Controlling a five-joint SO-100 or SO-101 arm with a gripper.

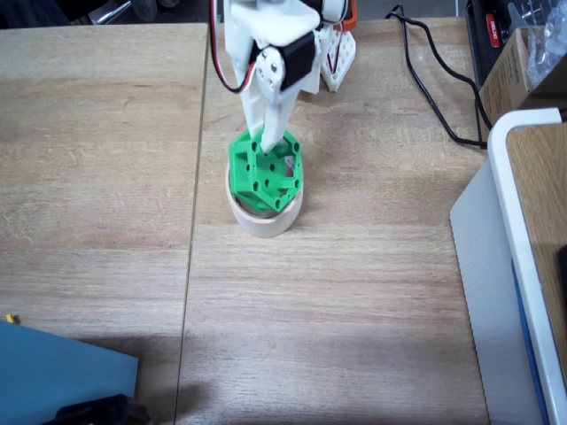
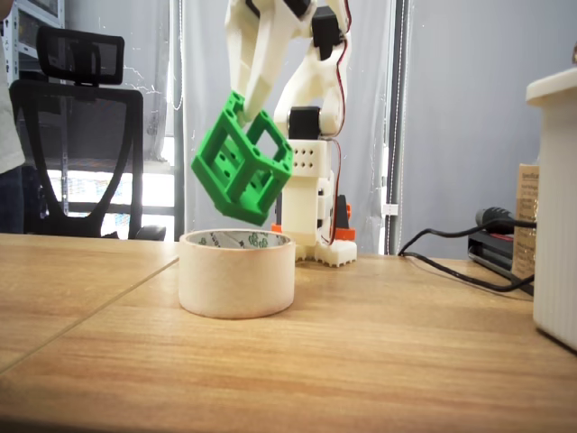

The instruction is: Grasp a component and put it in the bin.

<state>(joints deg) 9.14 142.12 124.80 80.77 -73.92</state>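
The main risk from here is a bad drop. In the low fixed view the component (image 2: pixel 242 169) hangs tilted, one corner pointing down, clear of the bin (image 2: pixel 237 272) and above its opening. If it is let go at that angle, the low corner may strike the rim and the piece could bounce or tip out onto the bench (image 2: pixel 379 361). The bin is only a light ring of tape, barely wider than the piece, so a knock from the descending component could also shove it sideways. From the high fixed view the component (image 1: pixel 266 171) overlaps the bin (image 1: pixel 264 218) but sits toward its far side, so the alignment may be less centred than it looks.

The gripper (image 2: pixel 245 104) comes down from above and its fingers (image 2: pixel 261 68) are clenched on the upper edge of the component, narrowly spread, pinching just one wall of the open green frame. That thin hold at one edge probably explains the tilt, and the piece could swing or slip before release. The large white container (image 1: pixel 509 266) stands well apart at the right.
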